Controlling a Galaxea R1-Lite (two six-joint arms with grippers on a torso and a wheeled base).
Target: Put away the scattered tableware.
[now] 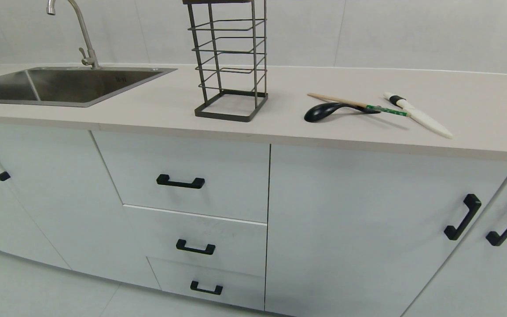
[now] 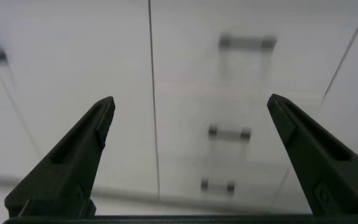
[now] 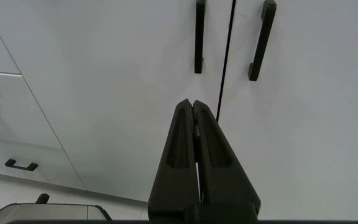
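Well, the tableware lies on the right part of the counter (image 1: pixel 148 105). There is a black spoon (image 1: pixel 324 112), some wooden chopsticks (image 1: pixel 354 104) and a white tool (image 1: pixel 420 116) with a black band. The chopsticks lie across the spoon's handle and touch it. The white tool is just beside their green end.

I think all three are light and stiff. The spoon looks shiny, so it may slip. I would take it by the handle, close to the bowl, where it lifts a little off the counter. The chopsticks are thin and could roll, so I would pinch them near the middle and lift them first, since they sit on top. The white tool I would hold at the thick end by the black band.

My left gripper (image 2: pixel 191 102) is wide apart and holds nothing. My right gripper (image 3: pixel 191 102) is pressed closed and holds nothing too. Both are low down, facing the white cupboard doors under the counter.

Some things I cannot tell. The chopsticks may be one stick or two. The white tool may be a knife, so I would stay away from the pointed end. The wire rack (image 1: pixel 229 61) near the sink (image 1: pixel 60 83) is cut off at the top, so its opening is hidden.
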